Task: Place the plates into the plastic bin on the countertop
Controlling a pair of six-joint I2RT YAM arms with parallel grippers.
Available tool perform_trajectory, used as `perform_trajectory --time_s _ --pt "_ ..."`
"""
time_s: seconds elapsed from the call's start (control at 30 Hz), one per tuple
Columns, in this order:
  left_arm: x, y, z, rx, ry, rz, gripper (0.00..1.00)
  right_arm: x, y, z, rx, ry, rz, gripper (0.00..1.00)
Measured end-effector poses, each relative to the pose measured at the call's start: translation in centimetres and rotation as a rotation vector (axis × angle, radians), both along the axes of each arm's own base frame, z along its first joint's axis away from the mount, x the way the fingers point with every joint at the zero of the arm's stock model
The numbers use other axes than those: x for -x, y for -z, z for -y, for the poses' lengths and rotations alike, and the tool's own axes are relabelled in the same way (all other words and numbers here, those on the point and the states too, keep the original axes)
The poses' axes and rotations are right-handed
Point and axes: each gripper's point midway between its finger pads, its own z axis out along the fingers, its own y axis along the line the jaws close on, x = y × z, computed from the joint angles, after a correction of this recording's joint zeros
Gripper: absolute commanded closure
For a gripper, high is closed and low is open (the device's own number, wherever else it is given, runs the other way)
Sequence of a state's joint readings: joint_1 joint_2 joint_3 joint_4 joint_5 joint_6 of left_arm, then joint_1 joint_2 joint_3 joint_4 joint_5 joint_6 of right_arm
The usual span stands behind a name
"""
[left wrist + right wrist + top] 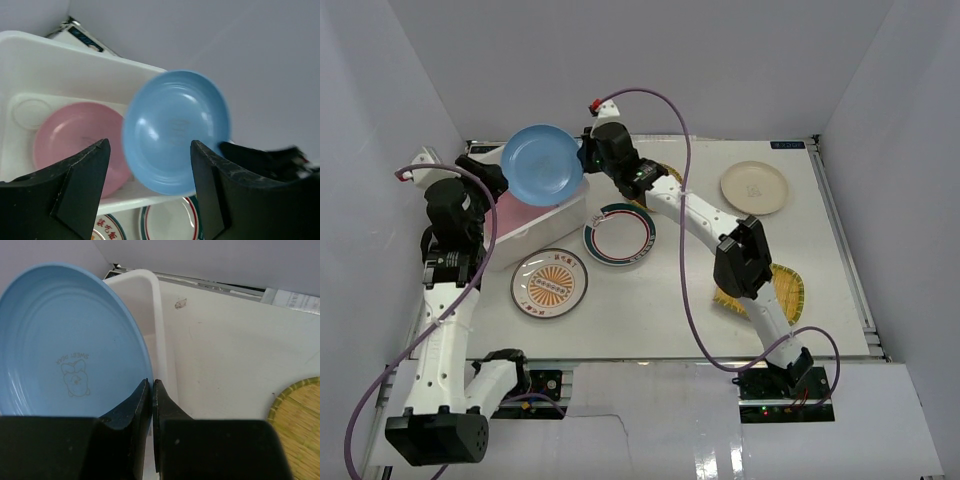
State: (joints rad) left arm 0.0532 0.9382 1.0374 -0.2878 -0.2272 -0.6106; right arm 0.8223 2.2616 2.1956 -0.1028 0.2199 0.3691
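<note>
My right gripper (pixel 585 155) is shut on the rim of the blue plate (pixel 541 164) and holds it tilted above the white plastic bin (pixel 542 228). The blue plate also shows in the right wrist view (pixel 65 340) and the left wrist view (pixel 175 130). A pink plate (pixel 75 142) lies inside the bin. My left gripper (pixel 480 172) is open and empty at the bin's far left, its fingers (pixel 80 185) apart. The green-and-red-rimmed plate (pixel 619 234), the orange-sunburst plate (pixel 549 283) and the cream plate (pixel 754 187) lie on the countertop (pixel 670 310).
One yellow woven plate (pixel 782 290) lies under the right arm at the right. Another woven plate (pixel 300 425) lies under the right arm's wrist near the back. White walls close in the countertop on three sides.
</note>
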Motion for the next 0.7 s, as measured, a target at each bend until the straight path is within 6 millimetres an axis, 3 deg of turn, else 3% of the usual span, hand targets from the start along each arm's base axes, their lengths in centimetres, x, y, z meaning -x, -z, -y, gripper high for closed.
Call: perform_trajectory --time_s 0.13,0.17,0.2,0.3,0.37,0.47,0.5,0.57,0.63,0.7 --pt "0.8 -1.1 3.4 0.002 0.132 0.03 0.25 1.2 2.7 -3.0 0.031 -0.027 0.0 0.9" --pt "1.1 -1.0 4.2 0.0 0.165 0.025 0.26 1.5 3.1 -3.7 0.026 -0.032 0.007 0.83" --pt "1.6 -0.8 5.0 -0.001 0.199 0.02 0.26 1.9 3.4 -4.4 0.023 -0.04 0.01 0.65" --pt "3.2 0.6 6.8 0.001 0.29 -0.016 0.27 3.2 3.8 -5.7 0.029 -0.071 0.013 0.33" --pt "4.3 2.2 7.9 0.011 0.348 -0.052 0.29 4.0 3.4 -6.1 0.022 -0.086 0.025 0.28" --pt "5.8 5.2 9.8 0.057 0.457 -0.123 0.3 5.1 2.9 -4.7 0.036 -0.096 0.026 0.28" --pt "6.2 6.4 10.6 0.077 0.495 -0.151 0.31 5.6 2.6 -3.8 0.04 -0.095 0.023 0.38" --pt "7.0 8.8 11.9 0.118 0.556 -0.217 0.32 6.7 1.6 -1.0 0.051 -0.087 0.018 0.48" --pt "7.7 11.1 12.8 0.146 0.595 -0.286 0.32 8.1 0.2 2.5 0.026 -0.073 0.024 0.68" --pt "8.5 12.7 13.3 0.163 0.62 -0.34 0.32 9.8 -0.3 6.6 0.009 -0.046 0.019 0.73"
